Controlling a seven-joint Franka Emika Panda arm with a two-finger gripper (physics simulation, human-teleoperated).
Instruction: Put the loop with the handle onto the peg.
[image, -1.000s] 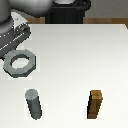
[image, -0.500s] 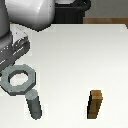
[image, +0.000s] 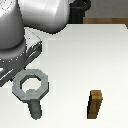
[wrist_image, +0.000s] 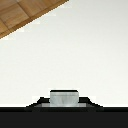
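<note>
Standing nearest to the camera in the exterior view, the peg (image: 36, 109) is a short dark grey cylinder, upright on the white counter (image: 90, 60), and only its lower part and, through the ring's hole, the back of its top are free to see. Directly above and a little behind it hangs the loop with the handle (image: 31, 85), a flat grey octagonal ring, so that its near edge covers part of the top of the peg in this view. I judge that the hole is close to being over the peg, but from this single angle I cannot tell if the ring is centred on it or lies somewhat behind it, and I cannot tell how high it is above the peg's top. This is the relation on which the lowering depends. The handle points from the ring up toward the exterior view's left, into the end effector (image: 17, 69), which seems to be clamped on it; the fingers themselves are hard to make out against the grey body of the arm. The wrist view helps little: a dark band fills the lower part, and a small grey block (wrist_image: 64, 97), probably the handle, sticks out of it. Well apart toward the exterior view's right stands a brown wooden block (image: 95, 104), which plays no part.
</note>
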